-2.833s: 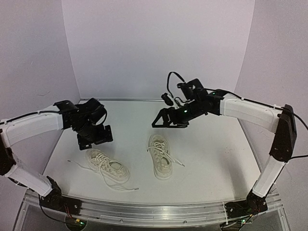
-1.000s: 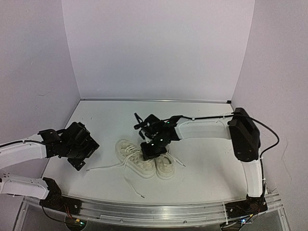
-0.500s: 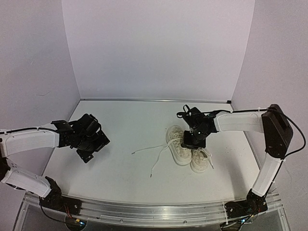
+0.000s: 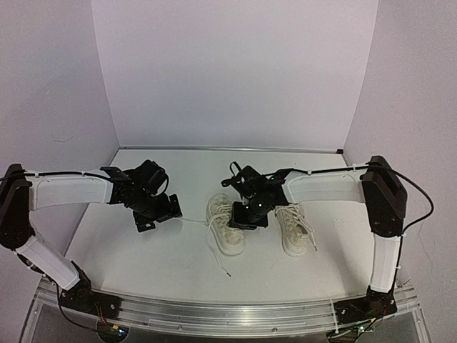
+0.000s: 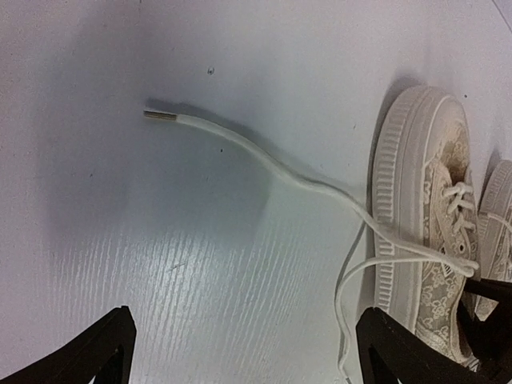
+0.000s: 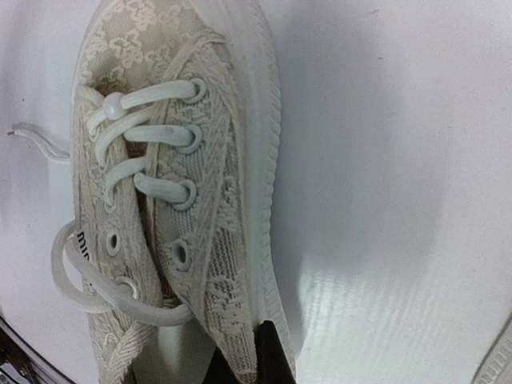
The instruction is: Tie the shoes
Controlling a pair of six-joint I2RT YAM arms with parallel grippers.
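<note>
Starting at the left edge of the table: left gripper low over the surface, roughly midway between the far and near edges, fingers spread wide with only bare tabletop between them. Just beyond those tips, toward the middle, the metal-tipped end of a thin white lace lying flat, apart from both fingers, curving back to the left-hand shoe.

Next, at the centre of the table and a little toward the near edge, that cream-white sneaker resting on its chunky sole, toe turned toward the far edge. Patterned lace-like upper, upper eyelets unthreaded, laces loose and untied. Second loose lace end trailing from it toward the near edge and stopping short of it.

Over the nearer half of this shoe, right gripper, fingers pressed together and pinching the fabric side of the shoe's opening near the heel, seen from the right wrist.

Further right, about a shoe's width from the first and not touching it, the right-hand shoe, also upright on its sole, its laces loose across the top, no gripper on it. Right arm reaching in from the right edge of the table.
</note>
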